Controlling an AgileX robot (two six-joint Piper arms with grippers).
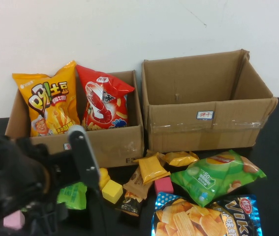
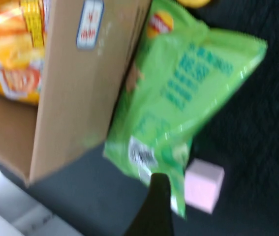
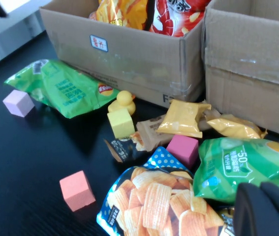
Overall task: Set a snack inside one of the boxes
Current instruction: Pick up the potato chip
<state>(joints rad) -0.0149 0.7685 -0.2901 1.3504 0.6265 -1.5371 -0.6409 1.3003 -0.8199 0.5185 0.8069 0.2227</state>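
Observation:
The left box point(image 1: 114, 142) holds a yellow chip bag point(image 1: 50, 103) and a red shrimp-chip bag point(image 1: 105, 101). The right box point(image 1: 203, 123) shows nothing inside. My left gripper point(image 1: 77, 164) is open at the front left, above a green snack bag point(image 2: 178, 93) lying against the left box; one finger point(image 2: 158, 196) shows beside a pale pink cube point(image 2: 204, 184). My right gripper point(image 3: 264, 199) is shut and empty at the front right, over another green bag point(image 3: 242, 164) and a blue chip bag point(image 3: 154, 201).
Small yellow packets point(image 1: 151, 167), a brown packet point(image 1: 134, 191), a yellow cube point(image 1: 112, 191), a pink cube point(image 1: 164, 185), a yellow duck point(image 3: 122, 102) and a salmon cube point(image 3: 77, 190) lie on the black table in front of the boxes.

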